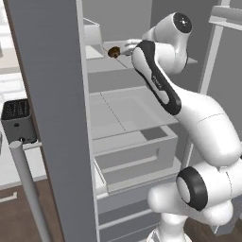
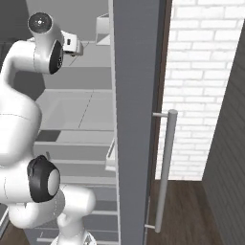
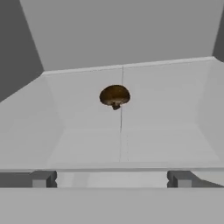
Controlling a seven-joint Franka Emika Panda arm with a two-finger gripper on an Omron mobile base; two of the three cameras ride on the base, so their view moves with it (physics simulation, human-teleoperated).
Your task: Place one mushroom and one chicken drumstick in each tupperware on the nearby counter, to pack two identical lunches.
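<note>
1. A brown round-capped mushroom (image 3: 114, 96) is set on an upper pale shelf of the open grey refrigerator (image 1: 113, 71) — ahead of the two-finger gripper (image 3: 111, 178), apart from it.
2. A wide pale drawer (image 1: 137, 142) lies below that shelf.
3. The tall grey refrigerator door (image 1: 49, 118) stands left of the shelves — a black slotted toaster (image 1: 18, 120) is placed left of it.

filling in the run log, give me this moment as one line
phase: reaching into fridge | target: mushroom on upper shelf | end effector: open, short of mushroom, nothing held | fridge door: open
</note>
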